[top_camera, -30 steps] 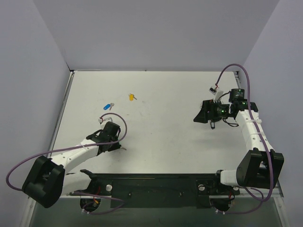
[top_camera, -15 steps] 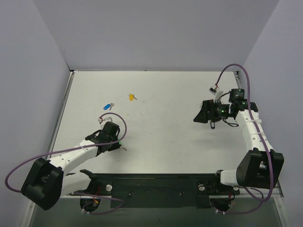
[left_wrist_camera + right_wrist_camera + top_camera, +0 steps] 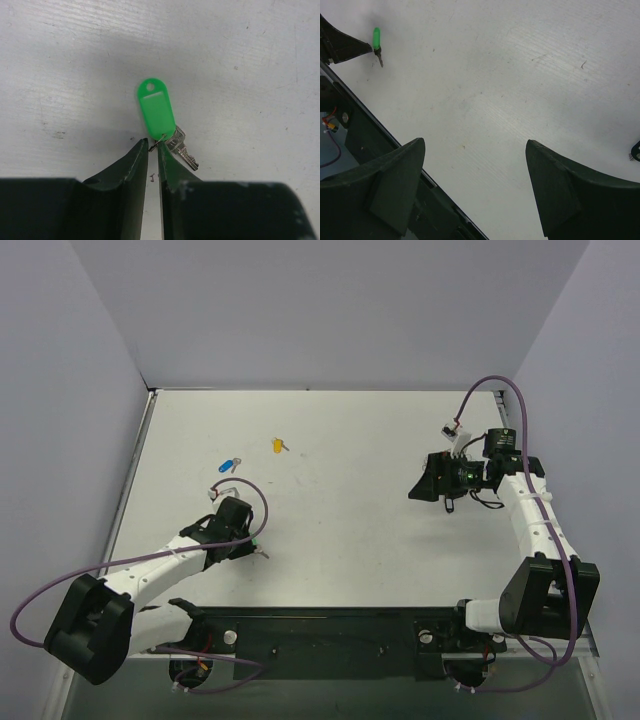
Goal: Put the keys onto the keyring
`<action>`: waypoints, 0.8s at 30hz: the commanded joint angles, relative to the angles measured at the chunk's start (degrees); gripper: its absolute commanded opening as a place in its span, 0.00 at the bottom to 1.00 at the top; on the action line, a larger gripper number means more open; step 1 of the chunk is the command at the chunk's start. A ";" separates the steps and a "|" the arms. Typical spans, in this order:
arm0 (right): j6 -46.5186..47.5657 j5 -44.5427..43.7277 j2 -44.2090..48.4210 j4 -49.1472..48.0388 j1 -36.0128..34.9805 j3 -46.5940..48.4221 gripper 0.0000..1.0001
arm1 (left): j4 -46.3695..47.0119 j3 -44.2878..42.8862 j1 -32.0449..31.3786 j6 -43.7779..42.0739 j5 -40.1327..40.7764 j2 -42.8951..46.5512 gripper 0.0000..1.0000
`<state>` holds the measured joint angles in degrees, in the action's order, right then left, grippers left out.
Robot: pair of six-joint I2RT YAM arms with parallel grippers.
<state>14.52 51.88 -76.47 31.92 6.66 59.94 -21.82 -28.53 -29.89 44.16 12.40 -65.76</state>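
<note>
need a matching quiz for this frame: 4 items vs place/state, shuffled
Items:
1. green key
2. blue key
3. yellow key
4. right gripper

Place or state:
A. jaws wide apart, holding nothing
B. at the tips of the left gripper, whose jaws are nearly together
C. rearmost key in the top view
D. lying loose, left of the yellow one and slightly nearer

Pairs: 1-B, 2-D, 3-C, 4-A
</note>
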 commanded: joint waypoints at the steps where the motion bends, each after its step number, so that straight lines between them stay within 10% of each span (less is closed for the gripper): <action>1: 0.77 1.91 1.50 0.95 -0.24 -0.35 0.77 | 3.19 -0.03 0.27 -1.27 -1.07 0.19 0.24; 24: 1.30 2.09 0.97 1.65 -0.24 -0.09 0.77 | 3.98 -1.44 0.18 -4.00 -1.51 -2.80 0.23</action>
<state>14.85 51.94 -76.47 32.23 6.66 59.94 -19.40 -28.53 -29.89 41.17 11.00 -68.18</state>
